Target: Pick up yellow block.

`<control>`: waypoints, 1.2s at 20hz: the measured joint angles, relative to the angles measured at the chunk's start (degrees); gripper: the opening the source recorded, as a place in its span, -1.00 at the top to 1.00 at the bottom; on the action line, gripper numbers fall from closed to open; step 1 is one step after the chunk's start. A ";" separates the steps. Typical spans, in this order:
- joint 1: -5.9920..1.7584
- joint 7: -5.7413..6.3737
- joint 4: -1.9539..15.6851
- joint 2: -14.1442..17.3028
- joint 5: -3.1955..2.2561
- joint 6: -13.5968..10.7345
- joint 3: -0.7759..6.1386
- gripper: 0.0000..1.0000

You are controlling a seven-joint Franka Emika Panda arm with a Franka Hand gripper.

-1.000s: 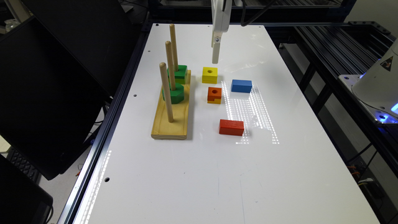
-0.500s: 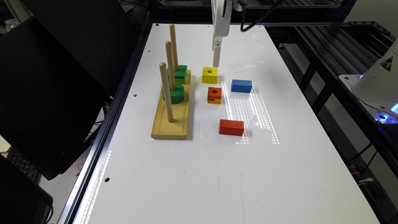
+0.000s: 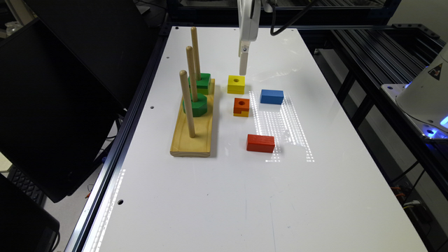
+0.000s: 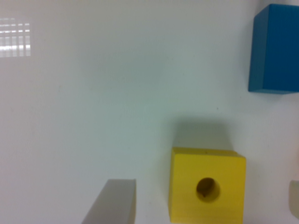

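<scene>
Above the far end of the white table (image 3: 217, 196), my gripper (image 3: 243, 68) has come lower than it was a second ago, and its tip now hangs just over the far edge of the yellow block (image 3: 236, 84). I judge this to be the closing part of the approach, with the grasp itself not yet begun.

From the wrist view the yellow block (image 4: 207, 185) sits flat, hole upward, between one grey finger (image 4: 112, 203) and a sliver of the other at the frame's edge. The jaws stand spread wide, wider than the block, with nothing between them but the block below. The block lies nearer one finger than the other, so I would centre a little before dropping further.

Around it: the blue block (image 3: 271, 96) lies near on the exterior view's right, apart from the yellow one, and also appears in the wrist view (image 4: 275, 53). The orange-topped block (image 3: 241, 106) sits just nearer the camera, close but not touching. The red block (image 3: 260, 143) lies well apart. On the exterior view's left stands the wooden peg board (image 3: 192, 131) with two green pieces (image 3: 197, 94) threaded on its pegs.

My concern is the outer finger: as it descends it passes between yellow and orange, and the gap looks adequate but not generous.
</scene>
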 joint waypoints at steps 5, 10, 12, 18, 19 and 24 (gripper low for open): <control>0.01 0.00 2.10 1.82 0.00 0.00 0.06 -1.00; 0.00 0.00 2.45 3.91 0.00 1.21 0.08 -1.00; 0.00 0.00 2.50 4.73 0.00 2.05 0.08 -1.00; 0.00 0.00 2.53 5.44 0.00 2.53 0.08 -1.00; 0.00 0.00 2.53 6.09 0.00 3.15 0.08 -1.00; 0.01 0.00 2.59 7.58 0.00 4.77 0.18 -1.00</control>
